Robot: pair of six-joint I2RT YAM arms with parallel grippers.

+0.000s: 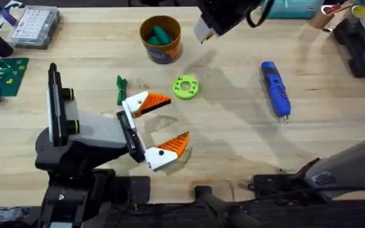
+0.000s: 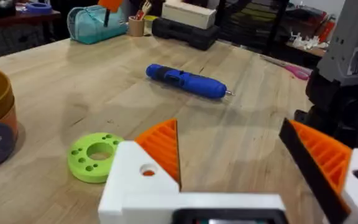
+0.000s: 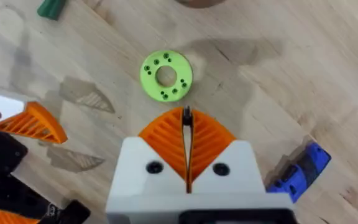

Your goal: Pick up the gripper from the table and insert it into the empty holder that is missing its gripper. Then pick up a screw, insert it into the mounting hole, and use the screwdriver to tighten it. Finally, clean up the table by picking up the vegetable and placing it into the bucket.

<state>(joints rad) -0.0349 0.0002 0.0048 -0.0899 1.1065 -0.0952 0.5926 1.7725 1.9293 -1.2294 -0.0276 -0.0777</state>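
My left gripper (image 1: 165, 124) is open well above the table, white fingers with orange pads spread wide and nothing between them; its own view shows the gripper (image 2: 229, 134) the same way. The right gripper (image 1: 203, 31) hangs high beside the bucket (image 1: 161, 40). Seen from its wrist, the right gripper (image 3: 186, 116) is shut, pads pressed together, above a lime-green ring (image 3: 166, 76). The blue screwdriver (image 1: 275, 88) lies to the right. A green vegetable (image 1: 120, 89) lies left of the ring (image 1: 185, 87), and a teal-green item sits in the bucket. The loose gripper, holder and screw are out of view.
A clear parts box (image 1: 35, 26) and a green circuit board (image 1: 2, 73) lie at the far left. A black case (image 1: 360, 45), a cup (image 1: 325, 16) and a teal pouch (image 2: 95, 23) stand along the back right. Bare wood lies between ring and screwdriver (image 2: 187, 81).
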